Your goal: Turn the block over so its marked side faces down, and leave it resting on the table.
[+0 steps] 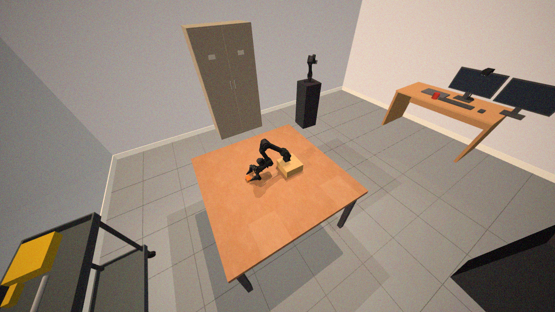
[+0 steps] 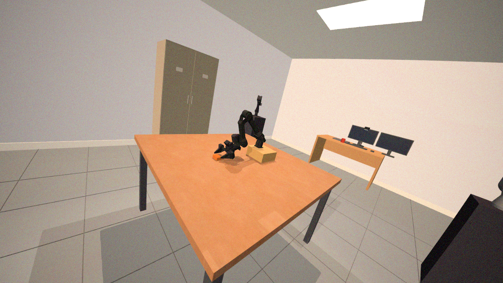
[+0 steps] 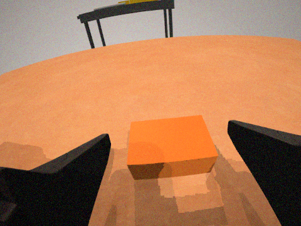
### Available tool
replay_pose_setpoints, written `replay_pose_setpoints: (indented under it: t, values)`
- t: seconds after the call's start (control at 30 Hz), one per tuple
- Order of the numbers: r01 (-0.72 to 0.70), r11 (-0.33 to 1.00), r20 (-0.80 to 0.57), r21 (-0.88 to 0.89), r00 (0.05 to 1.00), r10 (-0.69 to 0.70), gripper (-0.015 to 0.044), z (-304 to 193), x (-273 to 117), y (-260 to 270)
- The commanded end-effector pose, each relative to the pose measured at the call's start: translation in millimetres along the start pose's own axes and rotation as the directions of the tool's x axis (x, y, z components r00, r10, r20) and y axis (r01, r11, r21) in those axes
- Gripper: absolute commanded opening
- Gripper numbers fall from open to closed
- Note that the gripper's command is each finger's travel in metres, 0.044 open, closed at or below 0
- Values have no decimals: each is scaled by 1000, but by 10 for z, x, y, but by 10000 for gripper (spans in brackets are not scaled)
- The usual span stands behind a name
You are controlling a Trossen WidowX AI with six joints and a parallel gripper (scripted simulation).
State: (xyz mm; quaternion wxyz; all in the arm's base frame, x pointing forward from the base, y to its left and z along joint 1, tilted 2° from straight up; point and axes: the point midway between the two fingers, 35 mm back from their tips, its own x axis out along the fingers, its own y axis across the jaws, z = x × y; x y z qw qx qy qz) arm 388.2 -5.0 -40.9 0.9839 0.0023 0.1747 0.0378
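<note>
A plain orange block (image 1: 248,178) (image 2: 215,158) (image 3: 170,139) lies flat on the wooden table (image 1: 233,221) (image 2: 224,197) (image 3: 157,69). No mark shows on its top or on the side facing the wrist camera; its underside and far side are hidden. My gripper (image 1: 249,177) (image 2: 218,155) (image 3: 169,133) is open and low over the table. In the wrist view its fingers stand on either side of the block, with a visible gap at each side, and hold nothing.
The arm stands on a pale yellow box (image 1: 294,170) (image 2: 261,155) on the table, behind the gripper. Beyond the table edge a dark cart (image 1: 87,252) (image 3: 125,12) bears yellow things. A tall cabinet (image 1: 225,81) (image 2: 186,91) stands behind the table.
</note>
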Motion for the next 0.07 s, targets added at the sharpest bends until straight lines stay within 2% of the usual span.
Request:
replay_pose_setpoints:
  t: [0.0,0.03]
  values:
    - [-6,1000,0,3,1000,6,440,-2,-4,9]
    - [-6,1000,0,3,1000,6,440,-2,-4,9]
